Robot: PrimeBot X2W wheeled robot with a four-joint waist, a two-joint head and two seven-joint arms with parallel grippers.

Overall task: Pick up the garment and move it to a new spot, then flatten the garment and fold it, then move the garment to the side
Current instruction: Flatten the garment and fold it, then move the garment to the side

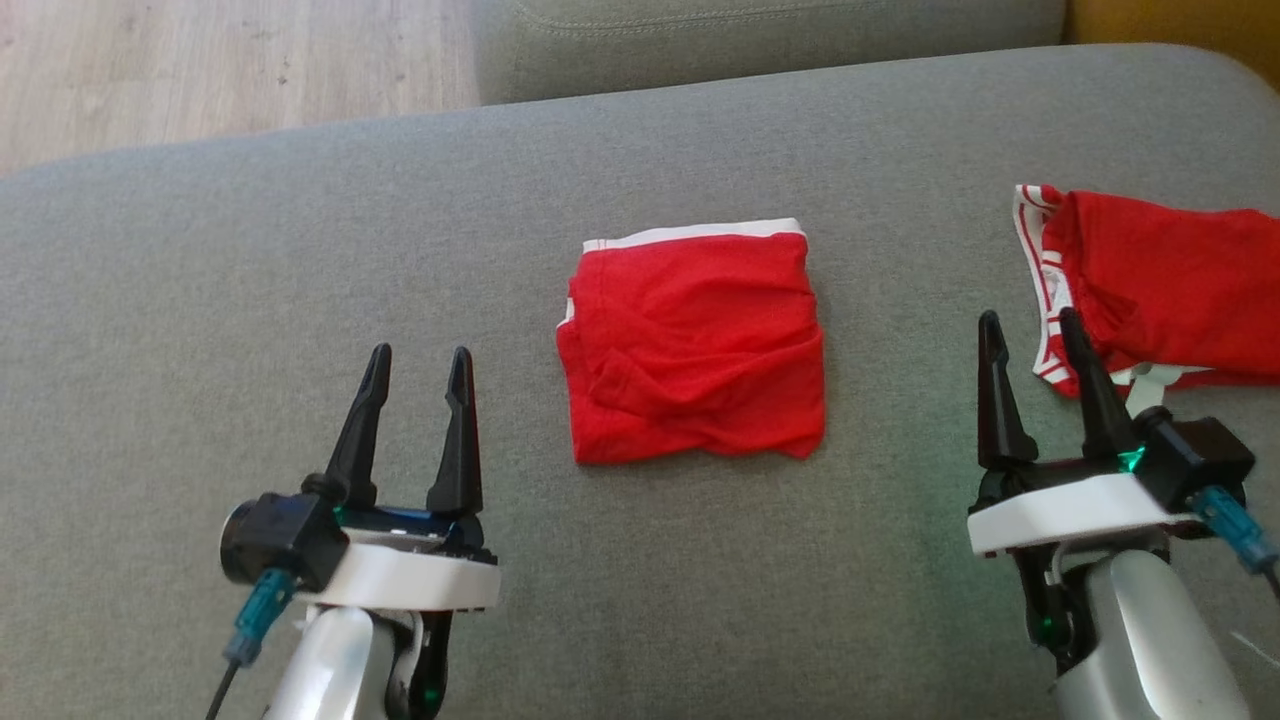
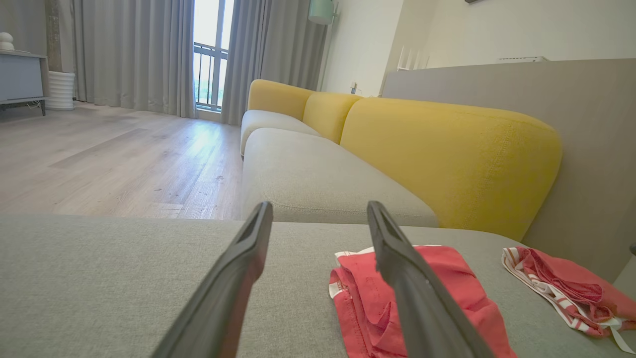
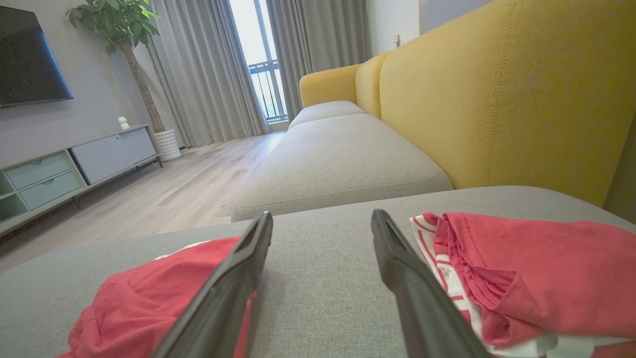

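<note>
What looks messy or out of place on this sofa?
The red garment in the middle lies folded, fairly square. The second red garment, beside the right gripper, lies rumpled with its striped waistband bunched. Nothing looks spilled or damaged.

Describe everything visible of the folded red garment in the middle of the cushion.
The folded garment is red, soft knit-looking cloth with a white band along its far edge. It is folded into a rough square, wrinkled, with a crease across the near half. It lies flat on the grey cushion, touching nothing else; the open left end effector and right end effector stand apart from it.
</note>
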